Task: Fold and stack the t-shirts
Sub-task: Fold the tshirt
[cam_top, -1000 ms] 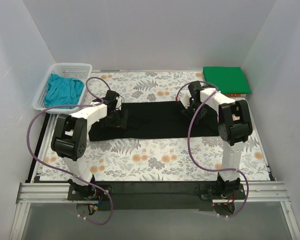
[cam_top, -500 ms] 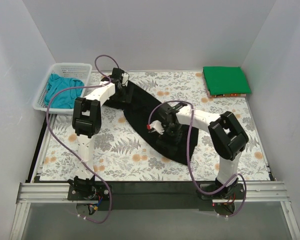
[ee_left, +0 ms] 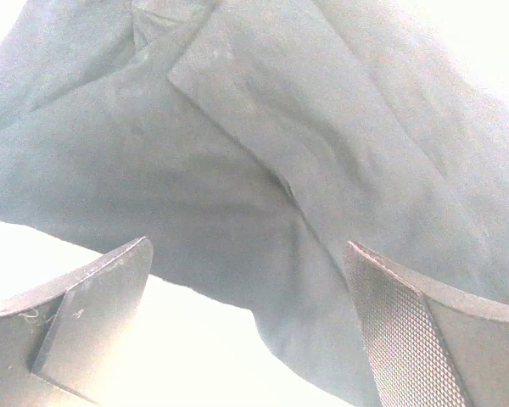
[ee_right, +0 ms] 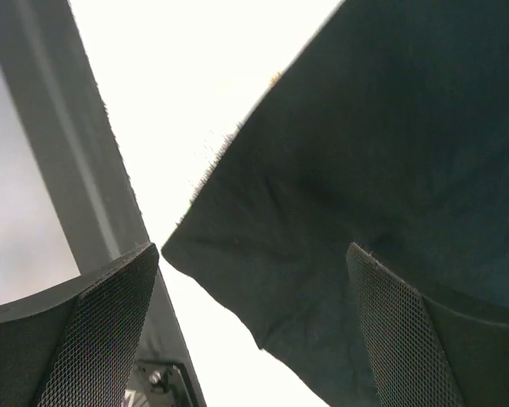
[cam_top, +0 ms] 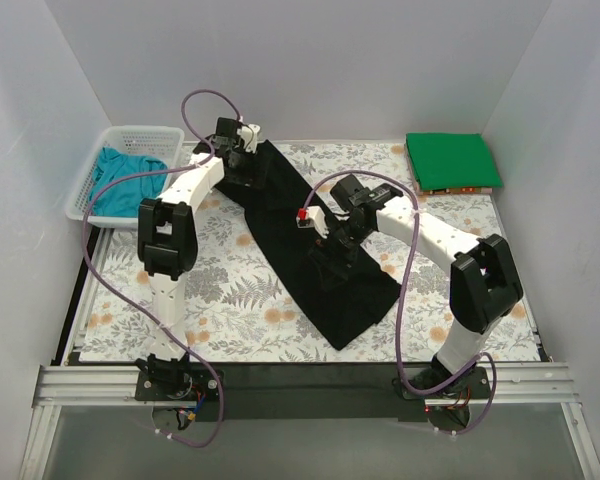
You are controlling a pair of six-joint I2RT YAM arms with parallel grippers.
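Note:
The large black t-shirt (cam_top: pixel 310 240) lies folded into a long strip, running diagonally from the back left to the front right of the table. My left gripper (cam_top: pixel 242 160) hovers over its far end, jaws open and empty; the left wrist view shows the gripper (ee_left: pixel 247 246) above black cloth (ee_left: pixel 237 153). My right gripper (cam_top: pixel 330 250) is over the strip's middle, also open and empty (ee_right: pixel 253 248), with a black cloth corner (ee_right: pixel 390 127) below. The green t-shirt (cam_top: pixel 450 160) lies folded at the back right. The teal t-shirt (cam_top: pixel 125 175) is crumpled in the basket.
A white mesh basket (cam_top: pixel 145 133) stands at the back left. The floral tablecloth (cam_top: pixel 230 300) covers the table. White walls enclose three sides. A metal rail (cam_top: pixel 300 385) runs along the near edge by the arm bases.
The black shirt has swung from lying straight across the table to a diagonal. My left gripper moved to the back left and my right gripper moved in toward the middle.

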